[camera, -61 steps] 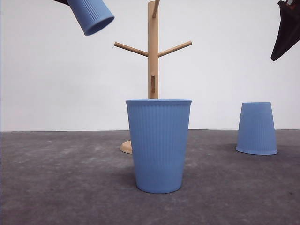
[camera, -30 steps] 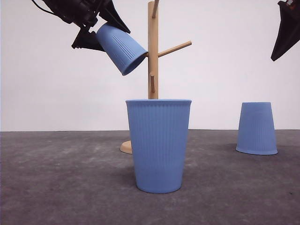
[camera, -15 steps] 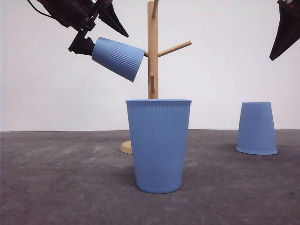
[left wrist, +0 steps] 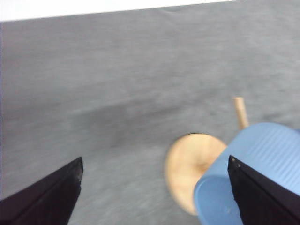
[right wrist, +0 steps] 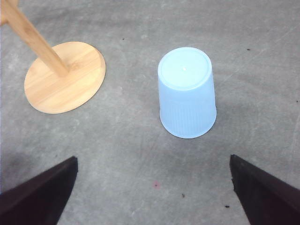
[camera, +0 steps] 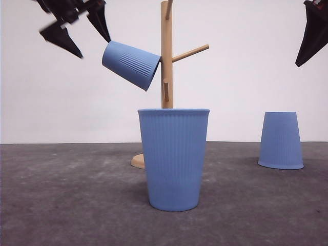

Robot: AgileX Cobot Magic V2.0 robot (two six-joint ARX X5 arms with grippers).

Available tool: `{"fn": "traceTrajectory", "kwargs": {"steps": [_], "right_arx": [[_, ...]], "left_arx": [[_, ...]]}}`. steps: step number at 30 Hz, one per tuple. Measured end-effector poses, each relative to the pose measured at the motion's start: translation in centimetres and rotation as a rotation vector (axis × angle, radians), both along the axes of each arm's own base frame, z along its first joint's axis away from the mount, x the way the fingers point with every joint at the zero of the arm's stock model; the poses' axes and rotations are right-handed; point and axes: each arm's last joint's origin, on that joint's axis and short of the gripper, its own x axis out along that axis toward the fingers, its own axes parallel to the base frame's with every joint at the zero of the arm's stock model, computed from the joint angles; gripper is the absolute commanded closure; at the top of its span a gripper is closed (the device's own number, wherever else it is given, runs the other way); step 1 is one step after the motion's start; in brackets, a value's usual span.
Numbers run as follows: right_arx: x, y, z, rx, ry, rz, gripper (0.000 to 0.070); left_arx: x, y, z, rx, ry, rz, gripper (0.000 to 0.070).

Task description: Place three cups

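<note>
Left hand (camera: 77, 36) spread beside the cup (camera: 131, 64) hung on the wooden rack (camera: 167, 77).

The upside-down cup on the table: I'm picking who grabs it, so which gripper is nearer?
Right. The right gripper hangs above the upside-down cup; the left gripper is far across, beyond the wooden rack.

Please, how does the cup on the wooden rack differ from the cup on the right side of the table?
The cup on the rack hangs in the air on a peg of the wooden rack; the cup on the right rests on the table. The hanging one is tilted, mouth toward the post; the right one stands upside down, mouth on the table. Both are light blue, ribbed and without handles.
</note>
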Motion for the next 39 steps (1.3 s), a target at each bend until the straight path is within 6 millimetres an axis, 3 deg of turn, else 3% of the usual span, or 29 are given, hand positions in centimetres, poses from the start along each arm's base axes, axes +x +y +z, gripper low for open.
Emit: {"fn": "traceTrajectory", "kwargs": {"steps": [9, 13, 21, 25, 31, 39], "right_arx": [[0.5, 0.0, 0.1, -0.002, -0.029, 0.002, 0.004], [1.6, 0.0, -0.9, -0.002, 0.007, 0.002, 0.004], [4.9, 0.2, -3.1, -0.003, 0.001, 0.01, 0.004], [6.8, 0.4, -4.2, -0.003, 0.004, 0.017, 0.004], [9.5, 0.5, -5.0, -0.006, -0.012, 0.015, 0.004], [13.1, 0.5, -6.1, -0.006, 0.019, 0.017, 0.004]], "left_arx": [[-4.2, 0.9, 4.9, 0.178, -0.049, 0.155, 0.0113], [-5.2, 0.7, 5.7, 0.224, -0.081, 0.199, 0.0147], [-8.1, -0.6, 7.3, 0.273, -0.111, 0.217, 0.0146], [-9.3, -0.6, 6.2, 0.382, -0.05, 0.265, 0.0146], [-10.9, 0.4, 1.6, 0.468, 0.158, 0.259, 0.0146], [-16.6, 1.8, -1.7, 0.495, 0.293, 0.249, 0.0146]]}}
